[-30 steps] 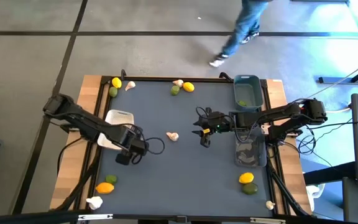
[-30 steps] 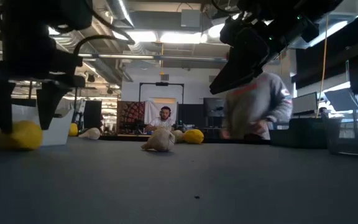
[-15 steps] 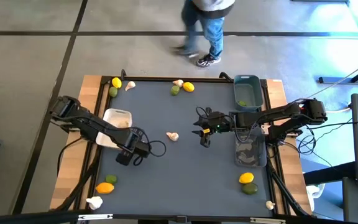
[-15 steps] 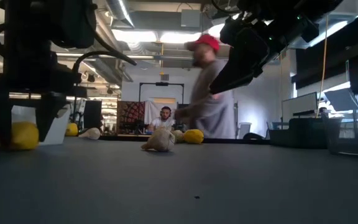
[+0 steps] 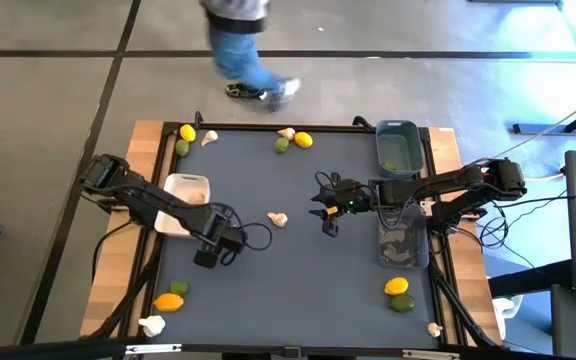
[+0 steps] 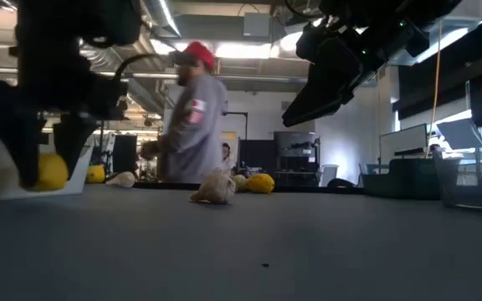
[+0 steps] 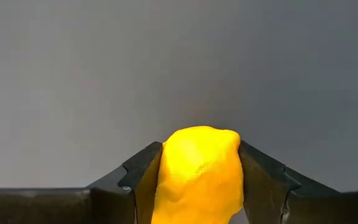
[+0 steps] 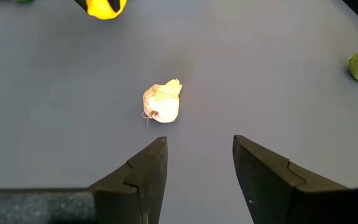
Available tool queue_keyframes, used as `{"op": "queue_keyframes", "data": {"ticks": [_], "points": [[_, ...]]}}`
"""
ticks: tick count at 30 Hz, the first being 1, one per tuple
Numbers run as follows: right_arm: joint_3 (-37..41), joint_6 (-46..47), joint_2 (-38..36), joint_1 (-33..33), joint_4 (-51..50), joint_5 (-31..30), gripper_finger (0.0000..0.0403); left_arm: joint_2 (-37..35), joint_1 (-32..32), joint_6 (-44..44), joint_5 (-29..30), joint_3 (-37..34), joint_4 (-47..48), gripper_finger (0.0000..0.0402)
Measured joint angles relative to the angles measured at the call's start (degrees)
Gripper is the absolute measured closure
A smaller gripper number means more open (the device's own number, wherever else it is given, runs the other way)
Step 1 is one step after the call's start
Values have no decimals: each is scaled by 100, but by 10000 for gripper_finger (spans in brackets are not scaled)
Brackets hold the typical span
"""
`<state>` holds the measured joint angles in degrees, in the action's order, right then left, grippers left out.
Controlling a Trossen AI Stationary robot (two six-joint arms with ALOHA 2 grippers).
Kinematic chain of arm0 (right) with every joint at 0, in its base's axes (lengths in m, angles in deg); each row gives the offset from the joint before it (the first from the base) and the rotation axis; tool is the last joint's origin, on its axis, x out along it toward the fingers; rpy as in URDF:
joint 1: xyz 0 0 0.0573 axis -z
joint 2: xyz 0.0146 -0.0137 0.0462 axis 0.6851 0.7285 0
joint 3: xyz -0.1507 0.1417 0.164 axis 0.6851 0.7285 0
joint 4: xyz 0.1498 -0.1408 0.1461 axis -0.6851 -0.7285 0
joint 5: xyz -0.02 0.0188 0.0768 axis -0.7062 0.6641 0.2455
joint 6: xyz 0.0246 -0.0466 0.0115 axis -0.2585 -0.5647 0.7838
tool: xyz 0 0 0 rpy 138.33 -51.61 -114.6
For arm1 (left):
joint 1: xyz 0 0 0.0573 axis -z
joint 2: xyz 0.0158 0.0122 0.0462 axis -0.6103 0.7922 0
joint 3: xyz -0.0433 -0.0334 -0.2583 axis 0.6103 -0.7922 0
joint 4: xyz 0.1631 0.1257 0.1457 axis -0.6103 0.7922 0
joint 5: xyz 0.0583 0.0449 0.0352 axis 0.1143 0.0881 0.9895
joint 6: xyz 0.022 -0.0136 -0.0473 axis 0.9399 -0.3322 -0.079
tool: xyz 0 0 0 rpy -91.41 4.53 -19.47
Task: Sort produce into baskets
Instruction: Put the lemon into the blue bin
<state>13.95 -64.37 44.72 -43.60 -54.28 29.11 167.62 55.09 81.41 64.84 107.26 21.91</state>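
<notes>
In the left wrist view the left gripper (image 7: 199,186) has a yellow lemon (image 7: 197,174) between its fingers, both pads against the fruit's sides, over bare grey mat. From above, this gripper (image 5: 211,255) sits low on the left half of the table (image 5: 298,290), just beside the white basket (image 5: 189,190). Near the front edge lie a lemon (image 5: 170,301) with a lime (image 5: 177,288) and a garlic bulb (image 5: 152,325) on the left, and a lemon (image 5: 396,286) touching a lime (image 5: 401,303) on the right.

The right gripper (image 5: 324,208) hangs above mid-table, its fingers (image 8: 146,171) parted to a middling gap and empty, with a garlic bulb (image 8: 161,104) lying on the mat just ahead. The dark grey basket (image 5: 402,245) stands at the right edge, the blue-grey basket (image 5: 398,148) behind it with a lime (image 5: 390,166) inside. Along the far edge lie more lemons, limes and garlic. Beyond the table a person (image 5: 240,45) walks past.
</notes>
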Motion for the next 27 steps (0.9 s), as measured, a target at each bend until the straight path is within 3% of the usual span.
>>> {"op": "queue_keyframes", "data": {"ticks": [18,23,27], "points": [[0,100,2,0,48,87,221,-45,0,-423,530,1200,-82,224],[0,294,2,-7,15,683,221,-237,2,-385,871,1201,-487,224],[4,517,-94,-7,-115,1748,221,-409,2,-378,1262,1201,-1107,223]]}}
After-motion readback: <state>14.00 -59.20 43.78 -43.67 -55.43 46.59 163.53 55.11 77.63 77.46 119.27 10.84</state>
